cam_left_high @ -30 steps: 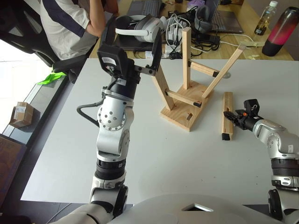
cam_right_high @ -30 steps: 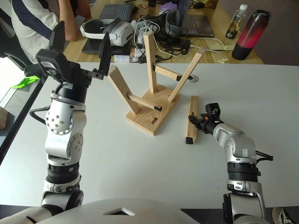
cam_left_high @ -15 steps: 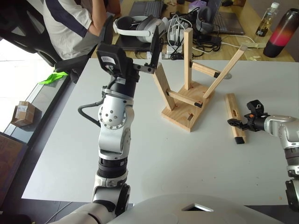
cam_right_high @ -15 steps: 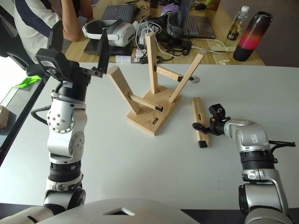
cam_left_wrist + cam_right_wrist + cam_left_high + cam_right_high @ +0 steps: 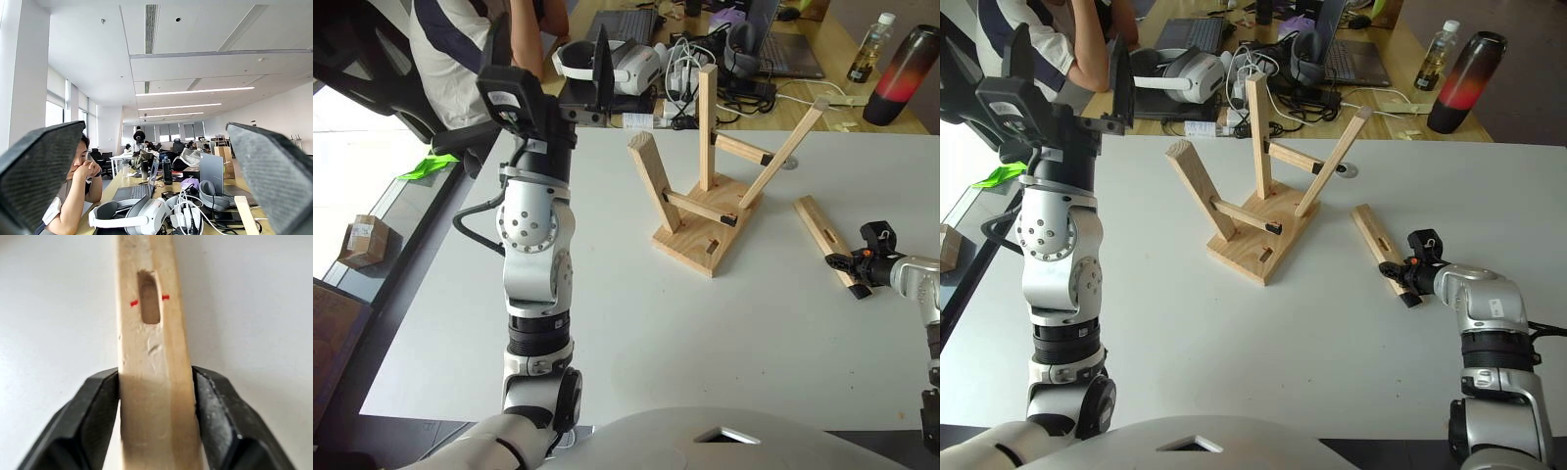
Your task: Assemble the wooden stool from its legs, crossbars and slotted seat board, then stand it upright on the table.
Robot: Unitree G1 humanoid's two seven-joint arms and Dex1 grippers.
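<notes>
On your white table (image 5: 607,323) the part-built stool (image 5: 705,211) sits upside down, seat board (image 5: 690,245) flat, three legs up. The loose leg (image 5: 822,232) lies to its right, its near end clamped in your right gripper (image 5: 155,396). Your left gripper (image 5: 156,147) hangs raised beyond the table's far left edge, jaws wide and empty.

The white table (image 5: 636,323) carries an upturned seat board (image 5: 690,245), lying flat well to the left of the right gripper (image 5: 851,273). Three legs (image 5: 706,127) and their crossbars (image 5: 700,208) rise from it. A loose leg (image 5: 818,223) lies flat, slot upward, its near end clamped between that gripper's fingers, its length running away leftward beyond them.
</notes>
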